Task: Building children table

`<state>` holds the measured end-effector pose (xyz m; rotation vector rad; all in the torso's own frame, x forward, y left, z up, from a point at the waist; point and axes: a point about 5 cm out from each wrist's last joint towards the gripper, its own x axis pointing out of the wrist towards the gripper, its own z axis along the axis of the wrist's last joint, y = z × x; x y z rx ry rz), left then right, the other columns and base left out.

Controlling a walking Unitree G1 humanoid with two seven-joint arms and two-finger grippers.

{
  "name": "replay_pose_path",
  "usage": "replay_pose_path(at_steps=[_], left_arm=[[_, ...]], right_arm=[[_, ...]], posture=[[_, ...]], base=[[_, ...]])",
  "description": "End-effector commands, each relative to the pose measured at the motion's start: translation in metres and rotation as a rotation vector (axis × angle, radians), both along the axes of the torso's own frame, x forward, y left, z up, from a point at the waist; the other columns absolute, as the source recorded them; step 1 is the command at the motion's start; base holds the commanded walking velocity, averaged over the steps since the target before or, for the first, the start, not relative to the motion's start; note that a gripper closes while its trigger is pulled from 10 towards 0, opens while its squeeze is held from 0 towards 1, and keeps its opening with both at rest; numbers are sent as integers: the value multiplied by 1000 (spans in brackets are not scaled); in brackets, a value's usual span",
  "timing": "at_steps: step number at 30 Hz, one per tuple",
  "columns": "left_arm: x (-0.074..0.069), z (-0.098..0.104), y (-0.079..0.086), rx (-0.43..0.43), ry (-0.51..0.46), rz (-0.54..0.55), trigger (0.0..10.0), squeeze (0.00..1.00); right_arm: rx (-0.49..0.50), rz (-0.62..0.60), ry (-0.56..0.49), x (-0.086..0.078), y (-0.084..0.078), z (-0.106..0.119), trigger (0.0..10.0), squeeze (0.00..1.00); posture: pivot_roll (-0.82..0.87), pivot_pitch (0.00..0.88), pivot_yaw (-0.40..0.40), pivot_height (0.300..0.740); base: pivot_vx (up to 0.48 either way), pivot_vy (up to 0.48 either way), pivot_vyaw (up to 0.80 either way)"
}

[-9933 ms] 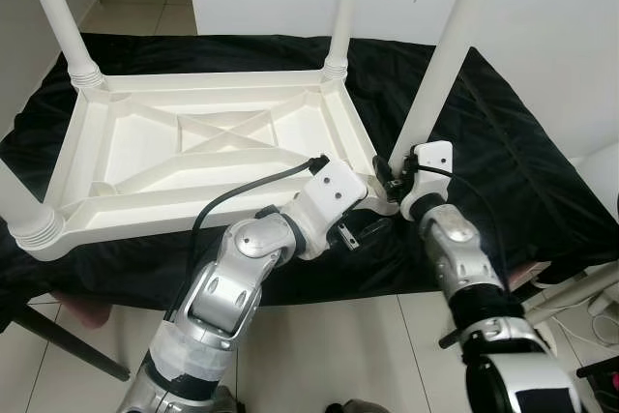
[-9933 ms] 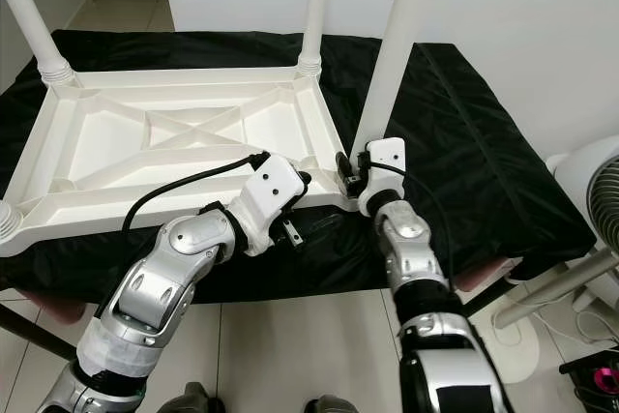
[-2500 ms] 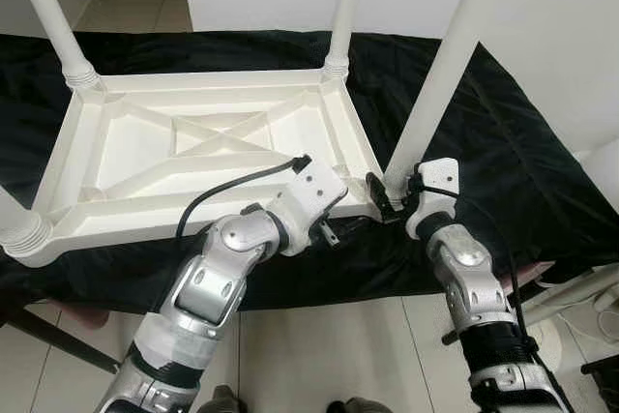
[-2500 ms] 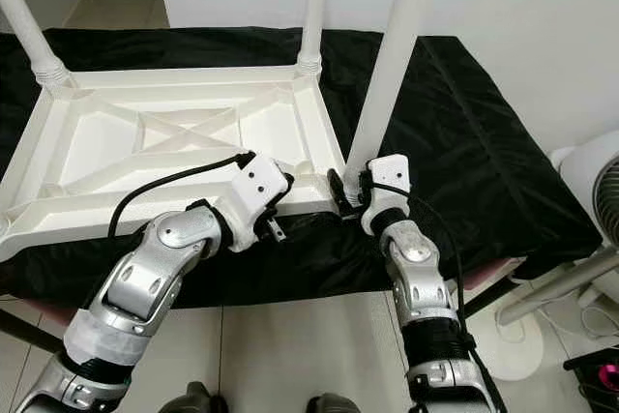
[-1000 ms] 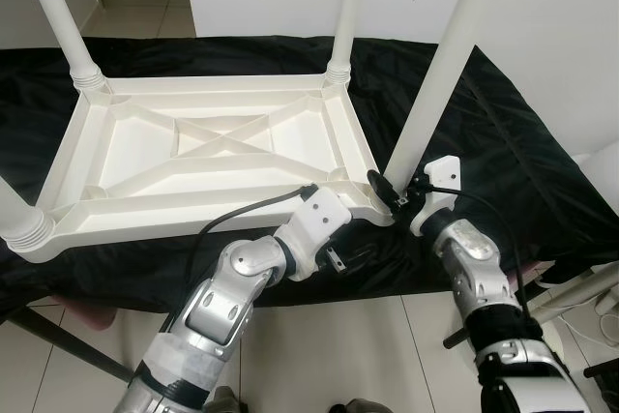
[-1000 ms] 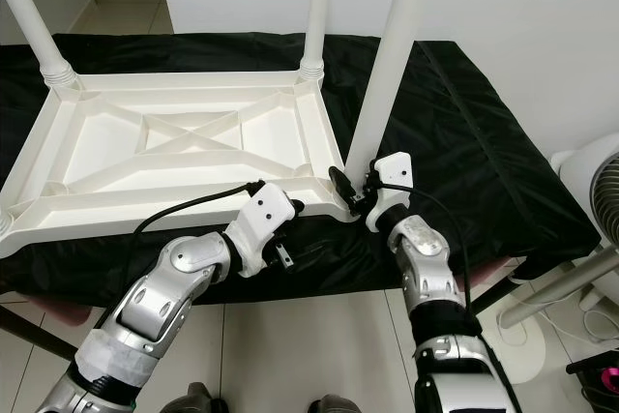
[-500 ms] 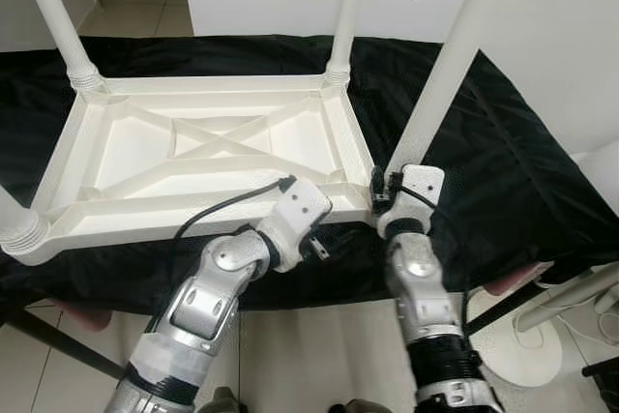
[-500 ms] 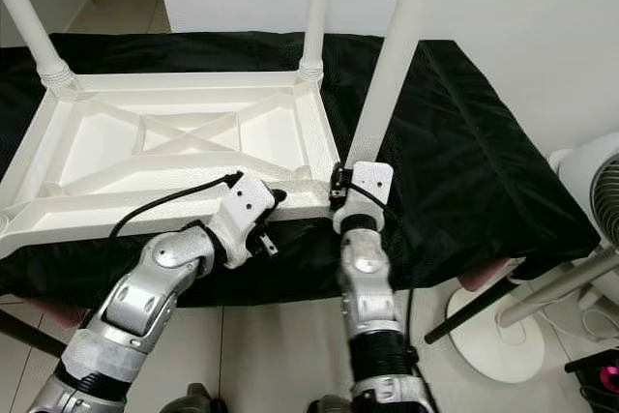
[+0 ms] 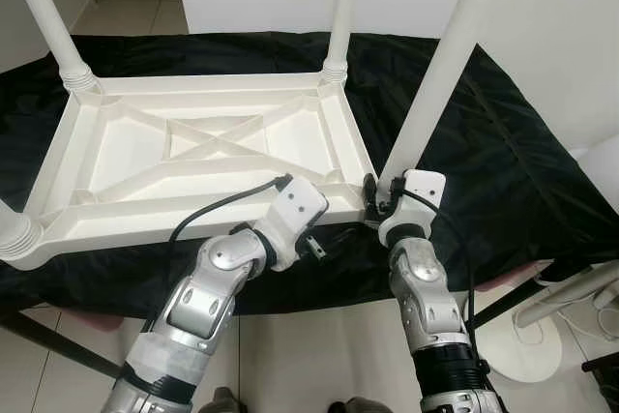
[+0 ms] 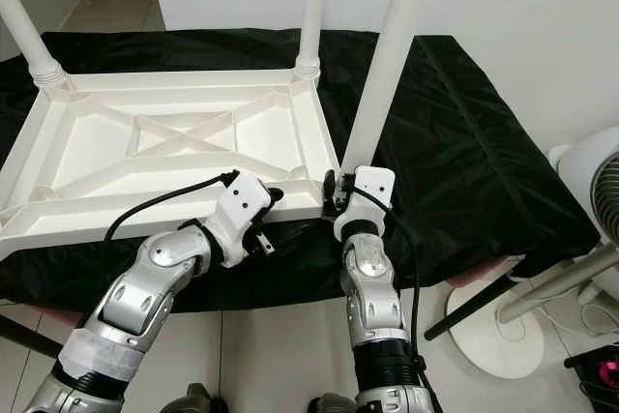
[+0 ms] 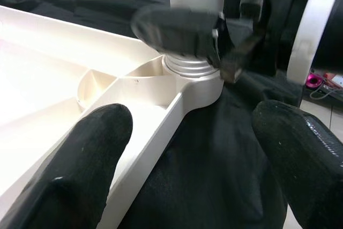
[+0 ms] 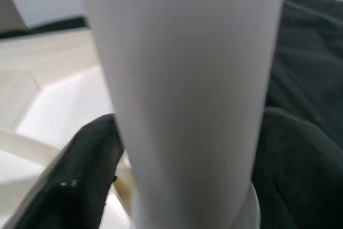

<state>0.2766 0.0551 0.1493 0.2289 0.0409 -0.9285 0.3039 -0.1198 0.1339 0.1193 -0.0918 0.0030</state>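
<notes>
A white plastic children's table (image 9: 145, 208) lies upside down on a black cloth (image 9: 503, 171). Its near right leg (image 9: 440, 65) stands upright in the corner socket (image 11: 193, 73). My right gripper (image 9: 377, 202) is shut on the base of this leg, just above the collar. In the right wrist view the leg (image 12: 182, 79) sits between the black fingers (image 12: 86, 170). My left gripper (image 11: 193, 154) is open beside that corner. One of its fingers (image 11: 80, 159) is over the table's underside and the other is over the cloth, with the rim between them.
Three other legs stand up from the corners: far left (image 9: 44, 16), far right (image 9: 340, 16) and near left (image 9: 14, 229). A white fan stand (image 10: 484, 336) is on the tiled floor to the right. A white wall is close behind the cloth.
A second ago my right gripper was already at the leg's base; it has since shifted and turned a little. My left gripper has come down a little at the table's near rim.
</notes>
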Motion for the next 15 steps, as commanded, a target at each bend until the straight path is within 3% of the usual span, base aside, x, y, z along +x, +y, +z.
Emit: replay_pose_path(at_steps=[1,2,6,9,15], left_arm=[[1,0,0,-9,-8,36,10000,0],[1,0,0,-9,-8,34,10000,0],[0,0,0,-10,-6,29,10000,0],[-3,-1,-1,-12,19,-7,10000,0],[-7,-2,-4,-5,25,-38,10000,0]], right_arm=[[-1,41,31,-8,0,-9,10000,1000],[-26,100,15,-8,-5,-7,10000,0],[-49,146,6,-7,-10,-6,10000,0],[-186,403,0,-3,-27,-4,10000,0],[-271,561,-12,7,-40,3,10000,0]], posture=[[-79,25,-8,740],[-78,24,-9,740],[-78,26,-7,740],[-87,32,-1,740],[-88,35,1,740]], base=[[0,0,0],[0,0,0],[0,0,0],[0,0,0],[0,0,0]])
